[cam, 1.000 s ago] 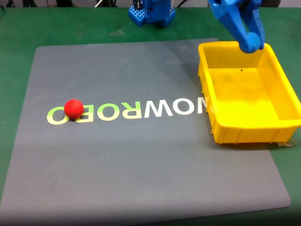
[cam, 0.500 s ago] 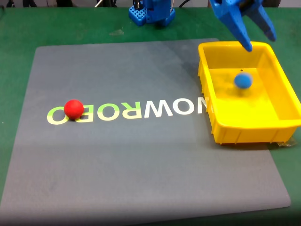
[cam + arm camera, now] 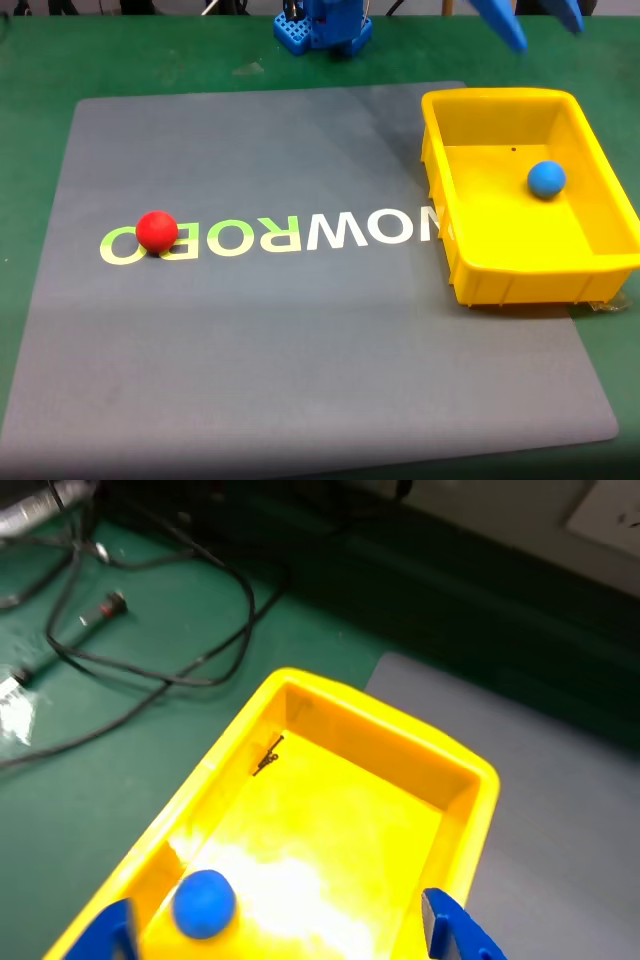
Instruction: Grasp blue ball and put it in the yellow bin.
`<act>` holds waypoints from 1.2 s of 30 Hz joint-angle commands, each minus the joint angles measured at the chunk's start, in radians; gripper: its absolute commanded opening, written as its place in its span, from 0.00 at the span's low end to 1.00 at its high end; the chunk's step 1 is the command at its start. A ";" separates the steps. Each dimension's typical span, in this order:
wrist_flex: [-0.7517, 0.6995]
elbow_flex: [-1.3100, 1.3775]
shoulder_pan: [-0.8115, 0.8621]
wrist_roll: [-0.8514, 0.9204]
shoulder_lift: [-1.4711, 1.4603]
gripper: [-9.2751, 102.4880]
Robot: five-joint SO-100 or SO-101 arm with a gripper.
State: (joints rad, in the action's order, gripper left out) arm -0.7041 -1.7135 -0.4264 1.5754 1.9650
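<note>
Matte blue ball (image 3: 546, 179) resting inside glossy yellow bin (image 3: 500, 282), gripper (image 3: 277, 930) spread wide, empty

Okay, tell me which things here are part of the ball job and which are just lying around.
Part of the job:
blue ball, lying in the tub
yellow tub
end effector, open above the tub

Just lying around:
red ball on the grey mat
black cables on the green table

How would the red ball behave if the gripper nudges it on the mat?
The red ball is a smooth sphere on a flat grey mat, so it would probably roll away from an off-centre push. It looks small and matte, likely light and not slippery. Nothing stands near it to stop it.
</note>
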 commanded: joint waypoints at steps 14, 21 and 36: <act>-0.109 -0.836 0.336 0.114 0.896 0.08; -0.152 -1.101 0.402 0.160 1.092 0.08; -0.245 -1.304 0.426 0.160 1.207 0.08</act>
State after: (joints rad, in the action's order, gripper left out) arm -0.9158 -3.0235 -0.0061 1.7533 3.1508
